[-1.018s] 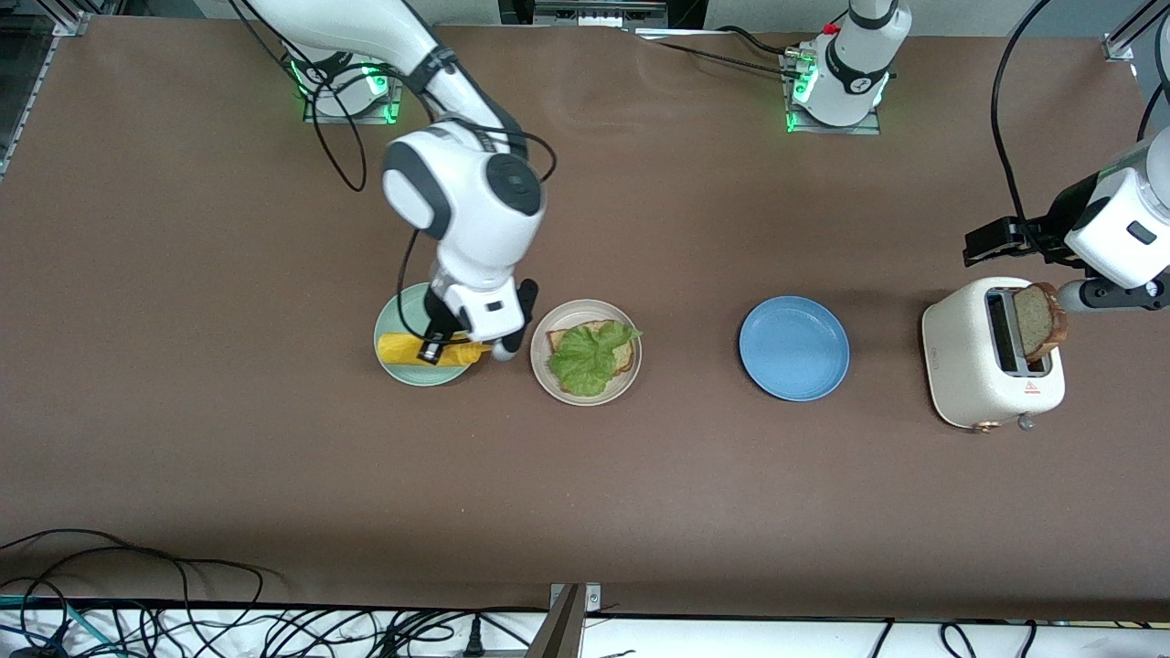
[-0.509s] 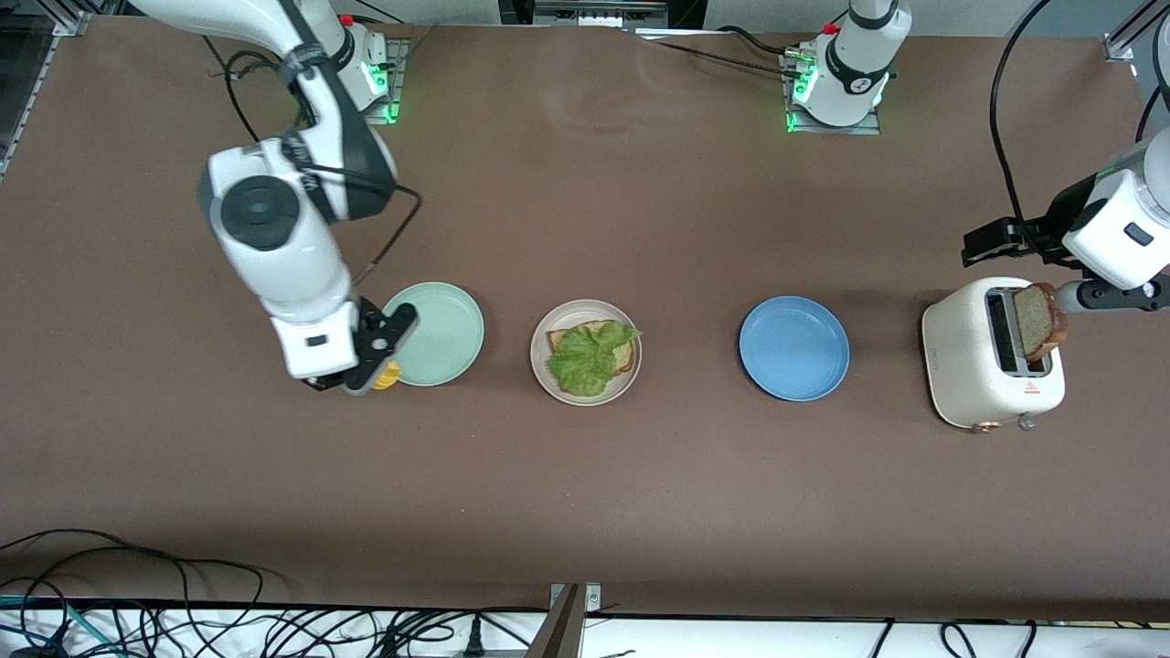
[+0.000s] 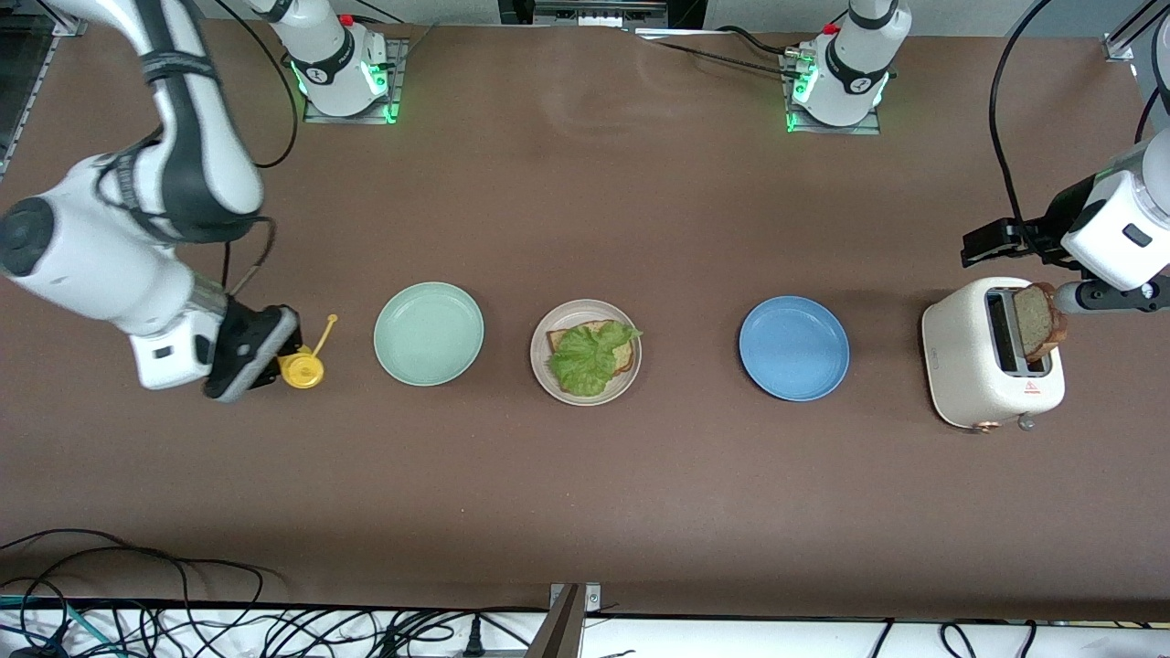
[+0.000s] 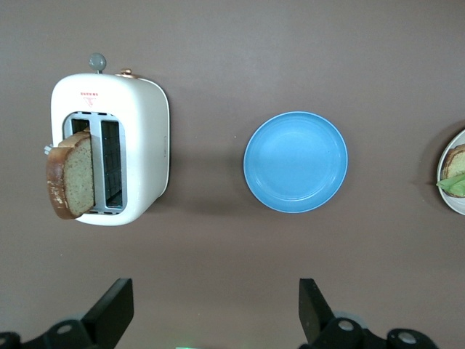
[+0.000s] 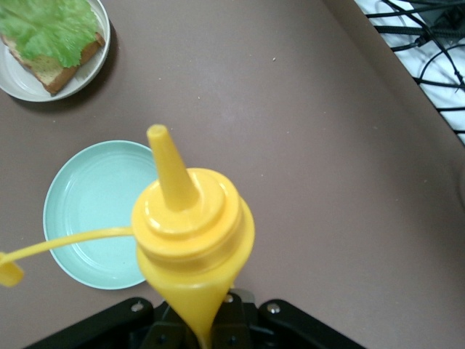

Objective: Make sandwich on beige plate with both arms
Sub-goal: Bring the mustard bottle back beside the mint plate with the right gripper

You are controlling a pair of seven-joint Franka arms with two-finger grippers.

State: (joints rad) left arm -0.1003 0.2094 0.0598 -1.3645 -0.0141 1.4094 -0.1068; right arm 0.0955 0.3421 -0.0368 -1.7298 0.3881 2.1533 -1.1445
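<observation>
— Brown matting is covering the whole table (image 3: 585,512). What is sitting toward the right arm's end?

— The right gripper (image 3: 274,352) is hanging over bare table there, clenched on a yellow squeeze bottle (image 3: 302,370), whose open cap is dangling on its strap. Next along, a mint-green plate (image 3: 429,334) is lying empty.

— And the sandwich?

— It is sitting half built on the beige plate (image 3: 541,366) in the middle of the row: one bread slice (image 3: 629,358) is carrying a ruffled lettuce leaf (image 3: 590,356), with nothing on top.

— Further along?

— A blue plate (image 3: 793,348) is lying bare, and a white toaster (image 3: 969,366) is standing toward the left arm's end, with a second slice (image 3: 1040,322) sticking up out of its slot.

— The left gripper?

— The left gripper (image 4: 211,313) is hovering over the table just beside the toaster, released, its fingers (image 4: 109,313) spread wide and gripping nothing.
</observation>
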